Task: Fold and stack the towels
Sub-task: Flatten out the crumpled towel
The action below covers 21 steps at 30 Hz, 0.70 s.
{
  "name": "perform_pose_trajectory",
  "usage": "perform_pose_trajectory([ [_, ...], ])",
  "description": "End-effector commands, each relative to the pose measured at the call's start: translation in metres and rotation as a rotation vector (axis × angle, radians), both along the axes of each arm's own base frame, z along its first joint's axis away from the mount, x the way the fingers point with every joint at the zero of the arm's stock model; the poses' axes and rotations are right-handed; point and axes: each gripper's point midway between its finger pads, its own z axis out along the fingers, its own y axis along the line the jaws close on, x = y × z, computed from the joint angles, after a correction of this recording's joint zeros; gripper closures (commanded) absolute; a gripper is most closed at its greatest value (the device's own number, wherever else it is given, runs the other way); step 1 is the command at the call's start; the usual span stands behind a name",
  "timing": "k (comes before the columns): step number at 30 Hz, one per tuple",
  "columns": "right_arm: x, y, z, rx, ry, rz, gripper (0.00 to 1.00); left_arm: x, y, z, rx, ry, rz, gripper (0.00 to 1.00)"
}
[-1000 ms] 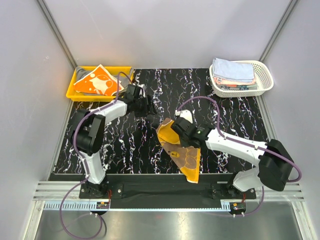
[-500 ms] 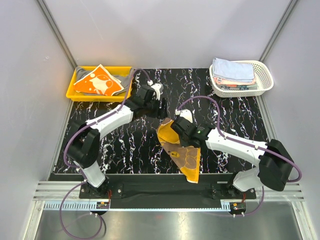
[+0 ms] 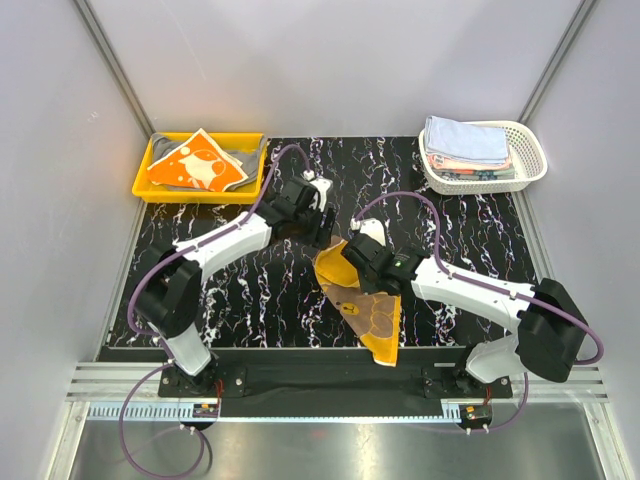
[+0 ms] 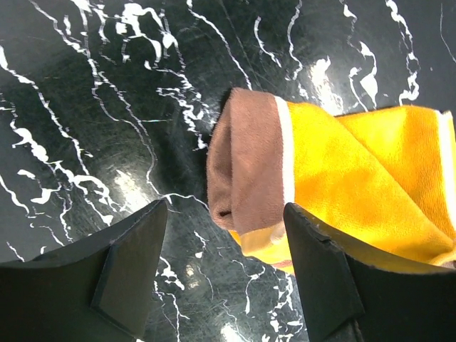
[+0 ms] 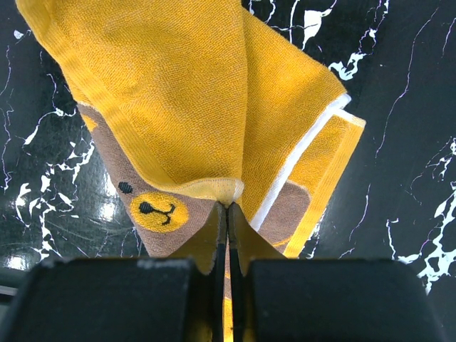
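Observation:
A yellow-orange towel [image 3: 365,305] with a brown bear pattern lies rumpled on the black marble table [image 3: 260,290], near the front centre. My right gripper [image 3: 352,256] is shut on a yellow edge of that towel [image 5: 178,107], pinching it between the fingertips. My left gripper [image 3: 322,222] is open and empty, just above the table beside the towel's far brown corner [image 4: 246,164]. In the left wrist view the corner sits just beyond the gap between the fingers [image 4: 135,263].
A yellow tray [image 3: 165,187] at the back left holds an orange-and-white towel [image 3: 195,165] on a grey one. A white lattice basket [image 3: 530,170] at the back right holds a stack of folded towels [image 3: 465,140], light blue on top.
My left arm has swung from beside the yellow tray rightward to the towel's far corner. The right gripper and the towel have stayed put.

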Motion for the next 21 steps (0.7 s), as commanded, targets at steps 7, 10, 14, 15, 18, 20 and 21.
perform_pose_trajectory([
  [7, 0.014, 0.003, 0.017, 0.036, -0.067, -0.047, 1.0, -0.011, -0.022, 0.012, -0.031, -0.037, -0.087, 0.3],
  [10, 0.014, 0.003, 0.018, 0.039, -0.069, -0.049, 1.0, -0.011, -0.022, 0.004, -0.015, -0.02, -0.085, 0.32],
  [14, 0.014, 0.001, 0.019, 0.04, -0.074, -0.051, 1.0, -0.008, -0.018, -0.009, 0.026, -0.004, -0.056, 0.37],
  [15, 0.014, 0.001, 0.019, 0.039, -0.073, -0.051, 1.0, -0.006, -0.018, -0.012, 0.034, 0.0, -0.051, 0.4],
  [18, 0.014, 0.0, 0.019, 0.039, -0.074, -0.054, 1.0, -0.005, -0.019, -0.016, 0.04, 0.011, -0.049, 0.44],
  [20, 0.013, -0.001, 0.019, 0.036, -0.077, -0.055, 1.0, -0.003, -0.017, -0.016, 0.048, 0.007, -0.037, 0.49],
  [21, 0.013, -0.002, 0.019, 0.036, -0.079, -0.058, 1.0, -0.002, -0.016, -0.016, 0.049, 0.003, -0.031, 0.5],
])
